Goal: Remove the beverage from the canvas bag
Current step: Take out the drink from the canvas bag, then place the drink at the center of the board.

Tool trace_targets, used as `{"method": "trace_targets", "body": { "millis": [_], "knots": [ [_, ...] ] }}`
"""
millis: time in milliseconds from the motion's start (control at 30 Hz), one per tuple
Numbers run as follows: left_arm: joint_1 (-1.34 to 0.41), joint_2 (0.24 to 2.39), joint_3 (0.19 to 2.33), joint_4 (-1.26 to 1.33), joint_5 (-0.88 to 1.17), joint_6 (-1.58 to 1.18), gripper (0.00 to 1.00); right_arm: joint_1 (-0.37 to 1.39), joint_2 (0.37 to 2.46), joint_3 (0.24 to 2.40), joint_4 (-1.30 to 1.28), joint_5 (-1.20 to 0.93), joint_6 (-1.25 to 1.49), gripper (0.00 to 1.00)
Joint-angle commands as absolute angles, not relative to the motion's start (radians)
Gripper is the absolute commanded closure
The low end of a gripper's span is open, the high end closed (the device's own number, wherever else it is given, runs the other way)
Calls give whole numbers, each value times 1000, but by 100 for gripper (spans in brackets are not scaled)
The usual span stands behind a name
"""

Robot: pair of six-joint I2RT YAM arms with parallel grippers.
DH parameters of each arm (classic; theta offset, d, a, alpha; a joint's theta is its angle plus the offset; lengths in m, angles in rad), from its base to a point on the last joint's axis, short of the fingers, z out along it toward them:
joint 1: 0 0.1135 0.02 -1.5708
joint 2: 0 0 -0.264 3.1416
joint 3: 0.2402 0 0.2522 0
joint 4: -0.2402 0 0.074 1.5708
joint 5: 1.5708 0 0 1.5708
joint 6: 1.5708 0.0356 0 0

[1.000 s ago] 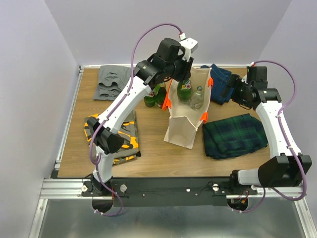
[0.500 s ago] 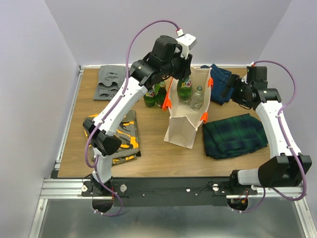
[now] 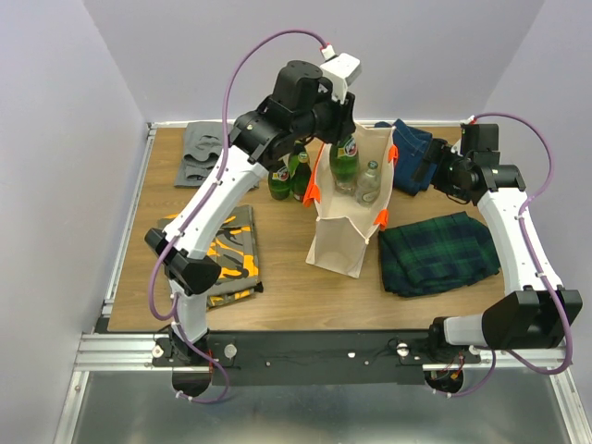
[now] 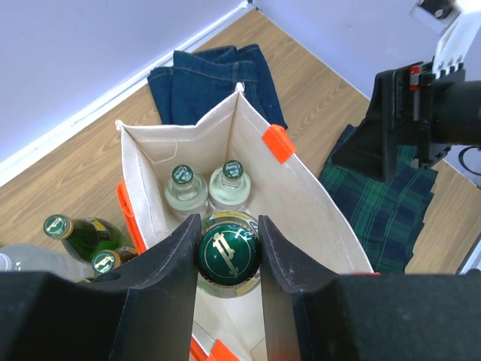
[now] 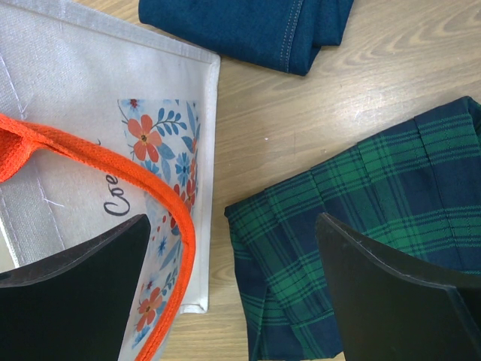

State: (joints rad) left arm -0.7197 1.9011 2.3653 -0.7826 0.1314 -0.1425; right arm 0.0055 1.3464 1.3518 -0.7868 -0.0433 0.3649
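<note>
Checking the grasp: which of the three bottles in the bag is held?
The dark green bottle with the gold-marked cap, clamped by the left gripper; the two clear bottles behind it stand free in the canvas bag.

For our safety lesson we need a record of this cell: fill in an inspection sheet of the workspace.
Surface: wooden table, partly bare.
Job's things: canvas bag upright, open; green bottle at its mouth; two clear bottles inside.
Clutter: loose bottles beside bag; grey garment, patterned cloth, jeans, plaid cloth.
Grippers: left gripper shut on green bottle's cap; right gripper open, empty, beside bag.
Cables: purple cables arching over both arms.
Surroundings: lilac walls; metal rail at near edge.
</note>
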Motion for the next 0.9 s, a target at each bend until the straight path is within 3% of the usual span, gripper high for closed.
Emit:
{"method": "trace_targets", "body": {
  "millis": [0,867],
  "knots": [
    [-722,1798,2399,-624,117,-147,100,5,1325,1345,-796,-52,362,0],
    [-715,1629,2228,-575,-129,-41,100,3,1341,1371,-801,-83,373,0]
  ]
}}
